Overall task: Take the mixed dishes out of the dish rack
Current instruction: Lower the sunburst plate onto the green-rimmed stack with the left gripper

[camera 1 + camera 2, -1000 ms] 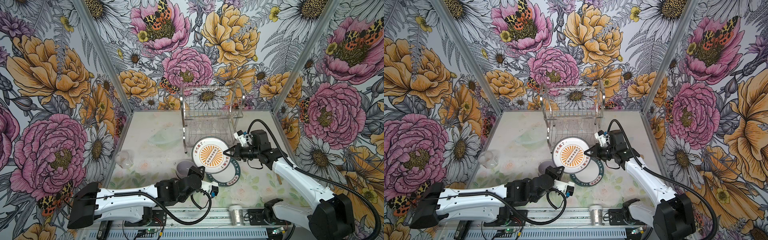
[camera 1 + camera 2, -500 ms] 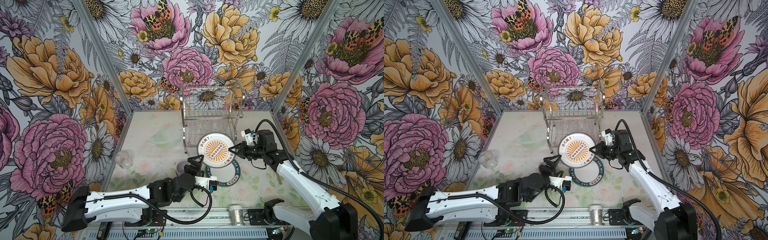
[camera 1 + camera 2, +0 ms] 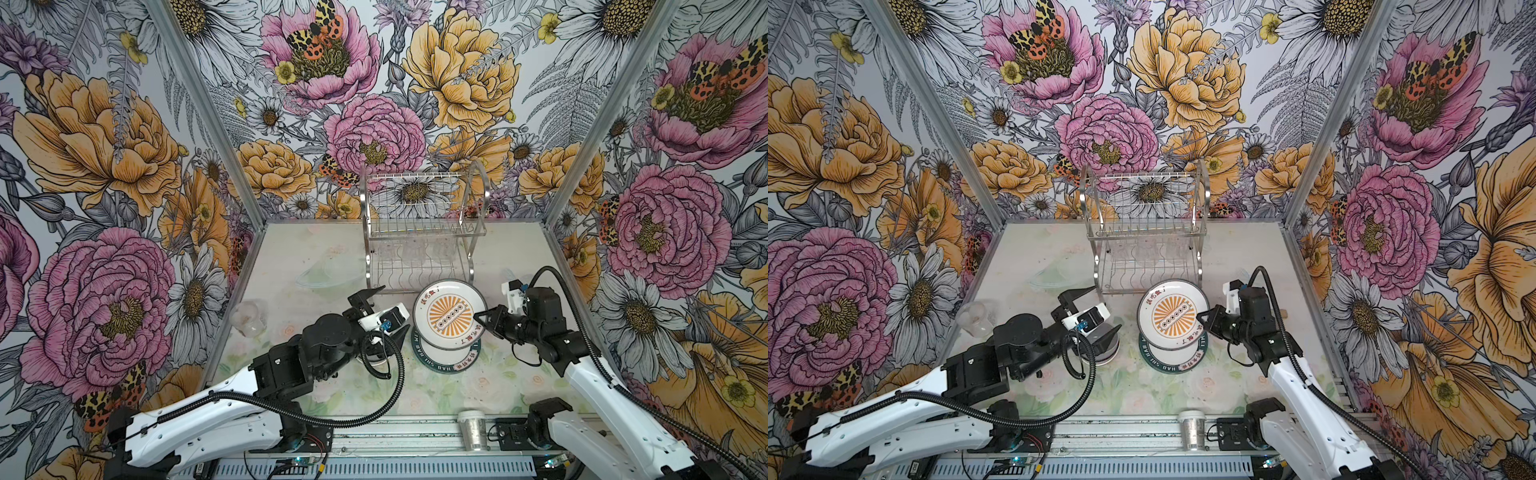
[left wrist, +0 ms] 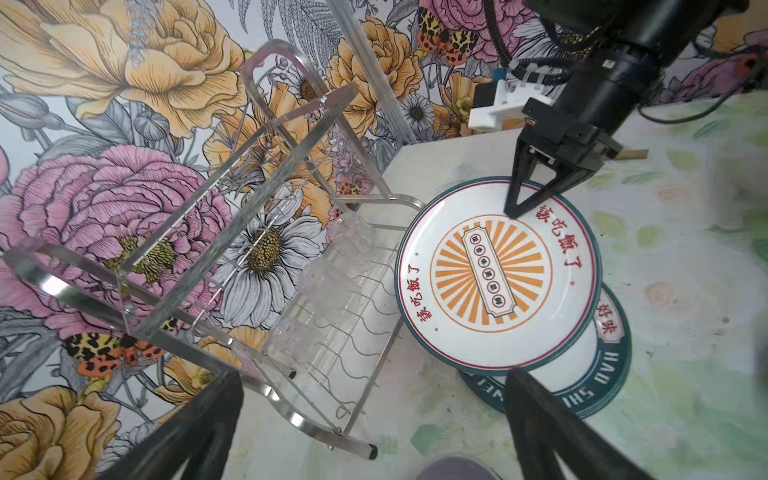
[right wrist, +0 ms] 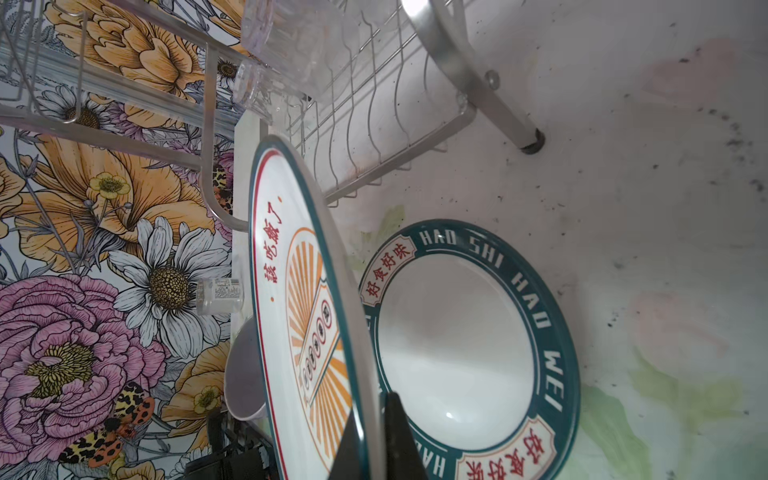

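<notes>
Floral-papered booth on three sides; pale flower-print desk below. At back centre stands the dish rack: upper tier bare, clear glasses in the lower tier.

Right jaws: pressed together on the right rim of the sunburst plate, pinching it. The plate is out of the rack slots, held tilted with its face up and turned toward the left arm. The right wrist view shows it nearly edge-on. From the jaws it reaches leftward across the middle of the desk.

Directly under it: green-rimmed plate flat on the desk, partly covered in both top views. Cannot tell whether a second lies beneath, nor whether the held plate's low edge touches it.

Left jaws: spread wide, empty, just beside the held plate's free rim and over the lavender bowl.

Judgement: the step in hand is setting the sunburst plate onto the green-rimmed one. It wants turning flat about the pinched rim, then lowering. The right arm already has it.

In the way:
- left jaws, close to the free rim
- rack front rail, just behind the plate's upper edge; contact cannot be told

Well apart: clear glass at desk left, pale bowl beside the rack, glittery cup at the front rail
</notes>
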You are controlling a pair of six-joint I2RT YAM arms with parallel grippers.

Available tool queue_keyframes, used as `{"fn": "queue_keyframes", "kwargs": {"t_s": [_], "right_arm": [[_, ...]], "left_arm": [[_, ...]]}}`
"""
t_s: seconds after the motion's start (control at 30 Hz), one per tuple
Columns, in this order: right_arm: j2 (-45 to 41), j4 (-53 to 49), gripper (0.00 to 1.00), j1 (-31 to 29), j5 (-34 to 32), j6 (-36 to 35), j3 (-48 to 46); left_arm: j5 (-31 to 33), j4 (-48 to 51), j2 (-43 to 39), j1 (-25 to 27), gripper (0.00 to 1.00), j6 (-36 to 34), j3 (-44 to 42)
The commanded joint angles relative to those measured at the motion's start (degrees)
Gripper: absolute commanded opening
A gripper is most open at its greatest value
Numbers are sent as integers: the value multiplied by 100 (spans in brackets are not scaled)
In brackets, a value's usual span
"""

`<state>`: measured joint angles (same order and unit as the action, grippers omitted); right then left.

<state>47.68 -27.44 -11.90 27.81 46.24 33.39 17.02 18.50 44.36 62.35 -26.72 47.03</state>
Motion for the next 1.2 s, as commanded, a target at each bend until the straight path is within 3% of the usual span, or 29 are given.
{"fn": "queue_keyframes", "kwargs": {"t_s": [0.0, 0.13, 0.43, 0.9, 1.07, 1.17], "right_arm": [[-128, 257, 0, 53, -123, -42, -151], [-70, 266, 0, 100, -1, -336, -312], [290, 274, 0, 189, 261, -824, -550], [872, 336, 0, 243, 510, -1042, -666], [979, 345, 16, 262, 529, -1086, -667], [1032, 336, 21, 275, 550, -1124, -641]], "left_arm": [[-1288, 250, -174, -458, 99, 1137, -107], [-1711, 169, -356, -923, 99, 1695, -326], [-2199, 35, -373, -1410, 99, 2169, -650], [-2323, 74, -83, -1642, 99, 2232, -660], [-2313, 75, -103, -1642, 99, 2233, -660], [-2212, 66, -111, -1645, 99, 2224, -642]]}}
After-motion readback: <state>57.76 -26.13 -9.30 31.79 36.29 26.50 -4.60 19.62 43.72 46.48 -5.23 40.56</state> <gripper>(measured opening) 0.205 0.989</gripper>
